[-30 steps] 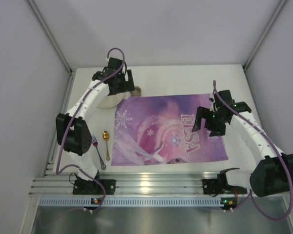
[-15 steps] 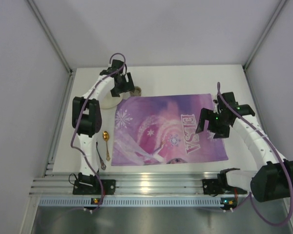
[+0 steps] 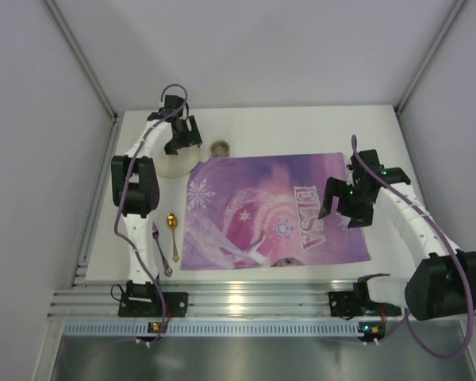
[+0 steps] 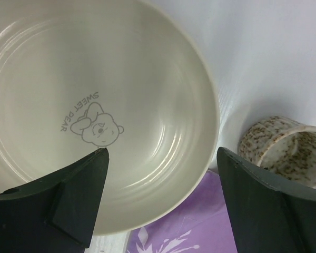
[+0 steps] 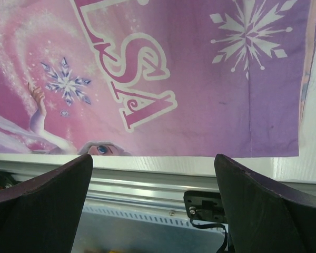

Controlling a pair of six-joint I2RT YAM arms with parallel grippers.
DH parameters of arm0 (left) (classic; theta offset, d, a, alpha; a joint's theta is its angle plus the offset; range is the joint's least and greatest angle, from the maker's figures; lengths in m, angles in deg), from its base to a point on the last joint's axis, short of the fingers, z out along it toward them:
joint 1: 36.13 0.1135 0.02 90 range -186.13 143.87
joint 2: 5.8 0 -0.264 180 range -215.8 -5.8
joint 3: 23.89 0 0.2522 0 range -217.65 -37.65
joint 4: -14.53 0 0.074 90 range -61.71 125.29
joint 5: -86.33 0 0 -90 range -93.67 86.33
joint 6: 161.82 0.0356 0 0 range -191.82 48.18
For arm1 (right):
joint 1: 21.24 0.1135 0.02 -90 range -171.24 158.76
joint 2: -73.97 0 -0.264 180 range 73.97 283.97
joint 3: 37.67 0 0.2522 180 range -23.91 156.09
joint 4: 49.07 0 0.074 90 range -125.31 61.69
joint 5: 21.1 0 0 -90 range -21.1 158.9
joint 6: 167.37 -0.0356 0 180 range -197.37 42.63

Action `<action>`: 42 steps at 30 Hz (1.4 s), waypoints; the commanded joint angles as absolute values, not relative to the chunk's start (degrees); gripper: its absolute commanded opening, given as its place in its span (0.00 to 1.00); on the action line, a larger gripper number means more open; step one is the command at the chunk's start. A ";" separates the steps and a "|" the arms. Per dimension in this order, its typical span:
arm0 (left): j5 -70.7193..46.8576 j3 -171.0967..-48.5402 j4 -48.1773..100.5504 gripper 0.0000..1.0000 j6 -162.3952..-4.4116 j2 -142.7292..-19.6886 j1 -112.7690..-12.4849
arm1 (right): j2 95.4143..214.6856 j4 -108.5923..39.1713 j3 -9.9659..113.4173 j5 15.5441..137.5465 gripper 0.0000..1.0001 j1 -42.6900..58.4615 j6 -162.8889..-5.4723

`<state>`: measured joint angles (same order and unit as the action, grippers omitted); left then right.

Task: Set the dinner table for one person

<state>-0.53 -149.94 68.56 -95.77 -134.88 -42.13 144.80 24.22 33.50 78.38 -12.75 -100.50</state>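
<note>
The white dinner table carries a purple "ELSA" placemat. At its far left corner sits a cream bowl with a bear print, and a speckled cup stands just right of it. My left gripper hovers open over the bowl, one finger above the inside, the other outside the rim by the cup. My right gripper is open over the placemat's near right part, holding nothing.
A fork and a gold spoon lie on the table left of the placemat. An aluminium rail runs along the near edge, also seen as the rail under the right gripper. Grey walls enclose the table.
The left arm has come down over the bowl; its jaws narrowed slightly. The right gripper shifted slightly.
</note>
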 commanded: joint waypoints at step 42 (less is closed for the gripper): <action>10.65 -150.06 67.22 0.74 -87.47 -136.58 -50.81 | 153.07 21.74 36.82 78.40 1.00 -13.59 -98.81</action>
<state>7.12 -150.25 66.94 -88.31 -136.58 -51.29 152.88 22.67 34.70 79.06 -12.79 -100.00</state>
